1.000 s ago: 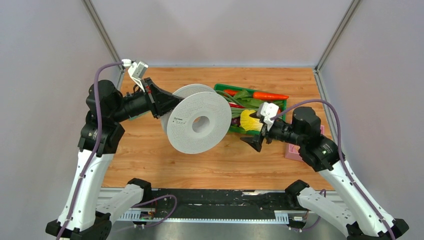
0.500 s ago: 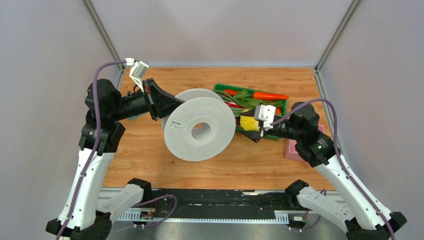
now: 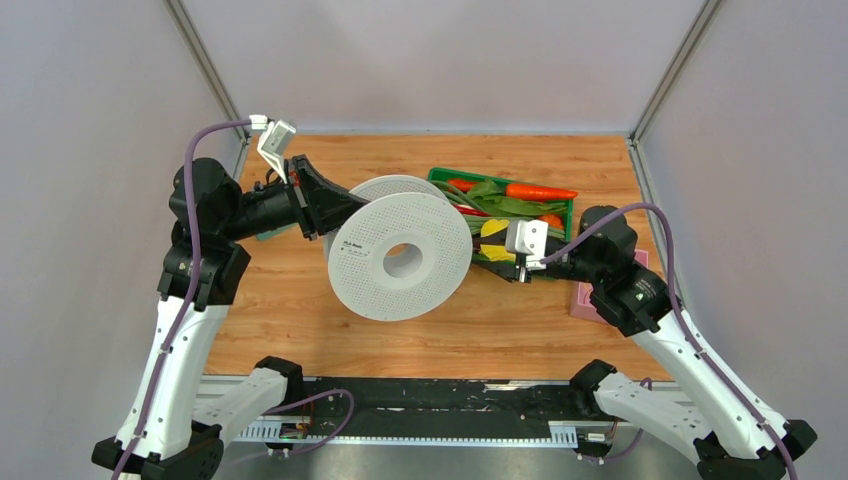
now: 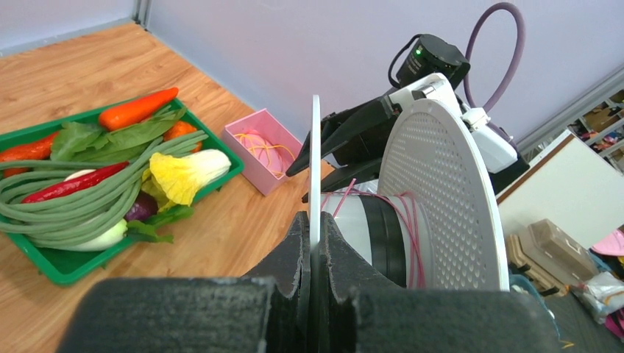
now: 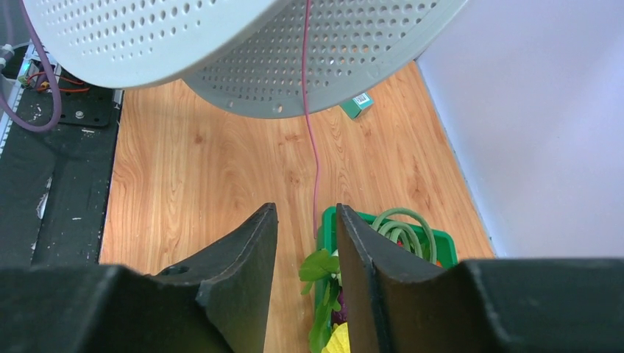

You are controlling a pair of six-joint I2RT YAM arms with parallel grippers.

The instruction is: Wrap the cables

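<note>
A: Wooden surface [image 5: 184, 184] below, and the right pincer [image 5: 305, 213] stands narrow, the pink cable strand [image 5: 310, 110] hanging down into its gap, not pinched yet.
B: Risk there?
A: So thin it could slip out of the gap as the jaws close, or snap if tugged hard.
B: And beyond?
A: Above it the spool [image 5: 221, 44], held in the air by its flange edge in the clamped left pincer [image 4: 314, 220]. An edge grip may let it swivel under a pull.
</note>
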